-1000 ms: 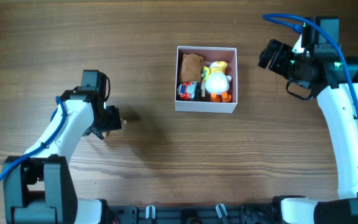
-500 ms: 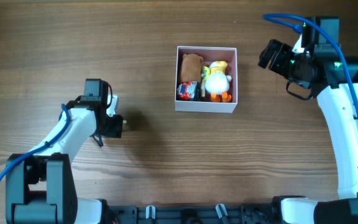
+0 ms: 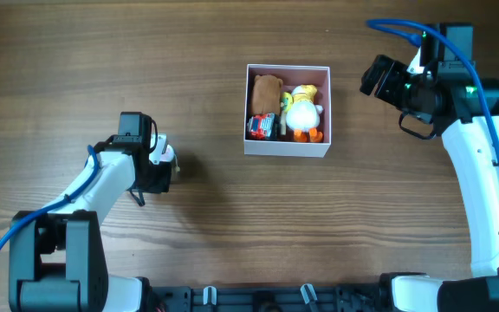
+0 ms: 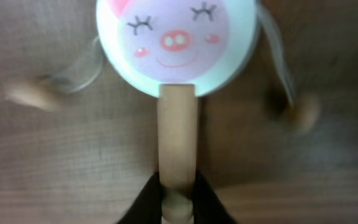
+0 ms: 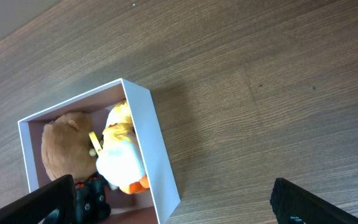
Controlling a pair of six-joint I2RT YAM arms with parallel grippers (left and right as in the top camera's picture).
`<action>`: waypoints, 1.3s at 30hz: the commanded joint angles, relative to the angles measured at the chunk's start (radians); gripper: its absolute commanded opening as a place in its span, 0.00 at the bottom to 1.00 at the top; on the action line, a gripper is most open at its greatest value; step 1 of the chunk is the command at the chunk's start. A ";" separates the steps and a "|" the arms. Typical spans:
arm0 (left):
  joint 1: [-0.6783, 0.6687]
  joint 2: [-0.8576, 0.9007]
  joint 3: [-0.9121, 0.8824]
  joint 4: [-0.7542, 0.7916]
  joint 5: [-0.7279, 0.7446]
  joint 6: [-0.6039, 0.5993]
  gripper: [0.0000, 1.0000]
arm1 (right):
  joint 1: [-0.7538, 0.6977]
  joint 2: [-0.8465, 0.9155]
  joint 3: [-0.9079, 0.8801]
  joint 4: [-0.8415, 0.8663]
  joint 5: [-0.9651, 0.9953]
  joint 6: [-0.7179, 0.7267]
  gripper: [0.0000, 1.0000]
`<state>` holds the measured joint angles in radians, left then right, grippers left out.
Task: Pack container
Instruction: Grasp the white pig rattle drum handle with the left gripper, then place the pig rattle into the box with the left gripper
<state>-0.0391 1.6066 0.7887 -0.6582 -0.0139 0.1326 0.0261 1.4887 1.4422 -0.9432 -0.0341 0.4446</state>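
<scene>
A toy drum with a pig face (image 4: 176, 40) lies on the table, with a wooden handle (image 4: 177, 130) and two beads on strings at its sides. My left gripper (image 4: 178, 194) is shut on the lower end of that handle. From overhead, the left gripper (image 3: 165, 166) is far left of the container (image 3: 288, 149). This white box with a pink inside holds a brown plush (image 3: 267, 90), a white and yellow duck (image 3: 301, 107) and a red toy car (image 3: 261, 127). My right gripper (image 5: 173, 198) hangs wide open, holding nothing, above the table by the container's (image 5: 157, 149) right wall.
The right arm (image 3: 479, 173) runs down the table's right side, and the left arm (image 3: 85, 195) reaches in from the lower left. Bare wood lies between the drum toy and the container.
The left gripper's fingers have closed on the drum toy's handle, and the arm has shifted slightly. The right arm has not moved.
</scene>
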 commanded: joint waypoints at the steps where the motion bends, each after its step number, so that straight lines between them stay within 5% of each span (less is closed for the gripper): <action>1: 0.000 -0.016 0.064 -0.112 0.026 -0.078 0.04 | -0.002 0.011 -0.005 0.000 -0.013 0.007 1.00; 9: -0.154 -0.097 0.455 -0.314 0.321 -0.149 0.04 | -0.002 0.011 -0.005 0.000 -0.012 0.007 1.00; 12: -0.282 -0.097 0.523 -0.210 0.339 -0.158 0.04 | -0.002 0.011 -0.005 0.000 -0.012 0.007 1.00; 18: -0.497 0.011 0.523 0.070 0.277 -0.370 0.04 | -0.002 0.011 -0.005 0.000 -0.012 0.007 1.00; 28: -0.564 0.337 0.523 0.334 0.325 -0.538 0.04 | -0.002 0.011 -0.005 0.000 -0.012 0.007 1.00; 31: -0.564 0.333 0.534 0.346 0.337 -0.538 0.36 | -0.002 0.011 -0.005 0.000 -0.013 0.007 0.99; 35: -0.563 0.270 0.593 0.309 0.372 -0.537 0.48 | -0.002 0.011 -0.005 0.000 -0.012 0.007 1.00; 37: -0.563 0.217 0.627 0.280 0.369 -0.537 1.00 | -0.002 0.011 -0.005 0.000 -0.013 0.007 1.00; 39: -0.563 0.163 0.647 0.248 0.325 -0.537 1.00 | -0.002 0.011 -0.005 0.000 -0.013 0.007 1.00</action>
<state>-0.6041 1.8942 1.3689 -0.3820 0.3279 -0.4057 0.0261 1.4887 1.4422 -0.9432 -0.0341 0.4446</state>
